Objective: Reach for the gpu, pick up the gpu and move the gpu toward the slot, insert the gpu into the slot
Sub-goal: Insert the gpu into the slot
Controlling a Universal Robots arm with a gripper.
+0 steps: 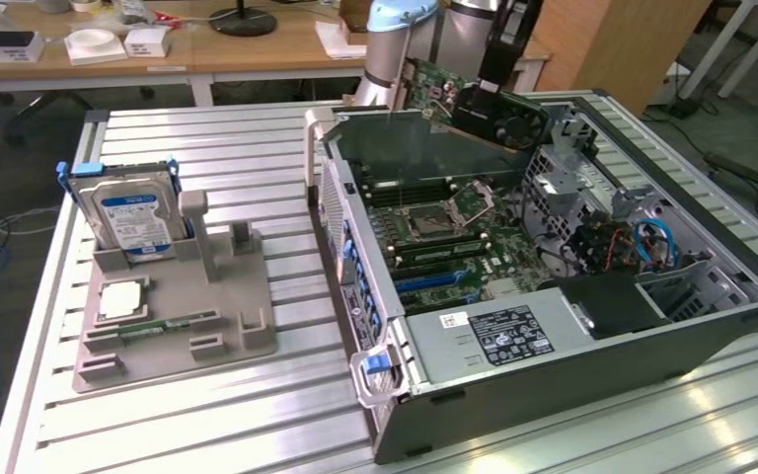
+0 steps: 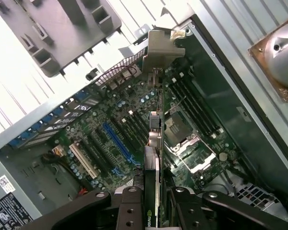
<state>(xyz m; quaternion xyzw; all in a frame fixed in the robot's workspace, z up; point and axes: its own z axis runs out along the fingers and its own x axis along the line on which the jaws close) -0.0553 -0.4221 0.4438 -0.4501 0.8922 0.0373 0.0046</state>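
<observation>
The gpu (image 1: 485,107), a green card with a black cooler, hangs tilted in the air over the far end of the open computer case (image 1: 748,267). My gripper (image 1: 497,67) is shut on its upper edge. From the wrist the gpu (image 2: 156,139) appears edge-on between my black fingers (image 2: 129,206), its metal end bracket (image 2: 164,45) pointing away from me, with my gripper (image 2: 156,203) clamped on it. The blue slot (image 2: 116,143) lies on the motherboard below and to one side of the card, apart from it. That slot (image 1: 432,279) sits mid-board in the exterior view.
A grey fixture (image 1: 175,316) at the exterior view's left holds a blue-labelled hard drive (image 1: 129,212), a processor chip (image 1: 122,296) and a memory stick (image 1: 162,326). Inside the case are the processor socket (image 1: 425,222), a power supply (image 1: 504,336) and cables (image 1: 643,242). Desks stand behind.
</observation>
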